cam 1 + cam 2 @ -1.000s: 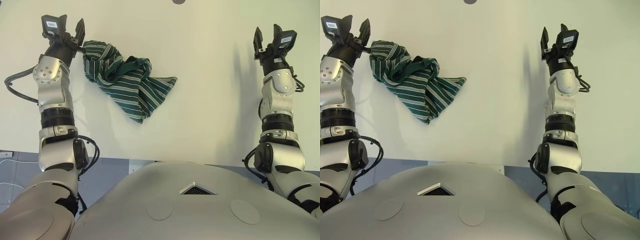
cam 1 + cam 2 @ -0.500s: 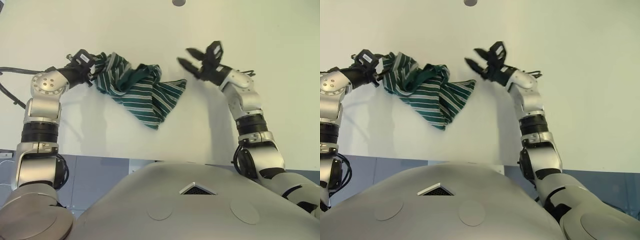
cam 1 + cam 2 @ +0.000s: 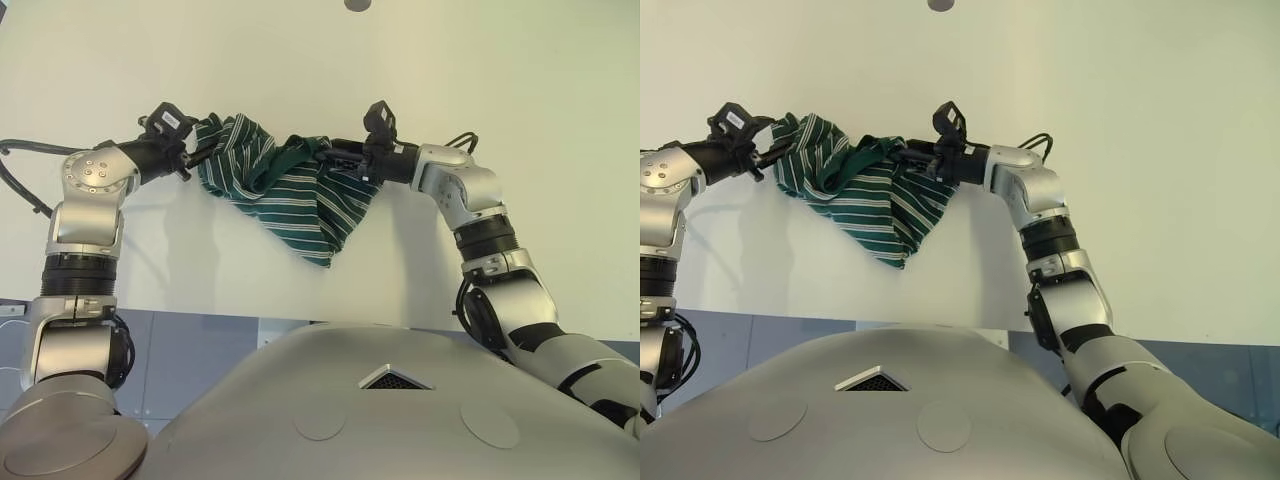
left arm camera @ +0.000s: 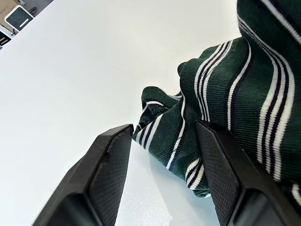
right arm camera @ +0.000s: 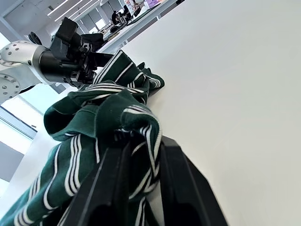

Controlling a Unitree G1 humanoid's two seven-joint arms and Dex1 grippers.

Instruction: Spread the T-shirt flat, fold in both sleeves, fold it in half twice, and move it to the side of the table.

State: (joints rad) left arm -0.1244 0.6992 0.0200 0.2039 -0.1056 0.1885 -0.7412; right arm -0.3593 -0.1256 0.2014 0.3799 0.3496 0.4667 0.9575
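Head camera: I see the green, white-striped T-shirt [image 3: 290, 200] bunched in a heap on the white table [image 3: 520, 90]. I cannot make out its sleeves or collar among the folds. The left gripper [image 3: 192, 158] sits at the T-shirt's left edge and the right gripper [image 3: 328, 155] at its upper right.

Left wrist camera: the fingers [image 4: 110, 176] stand apart, and the T-shirt's ribbed cloth lies against one of them.

Right wrist camera: the right gripper is clamped on a striped fold of the T-shirt, with its tips buried in the cloth.
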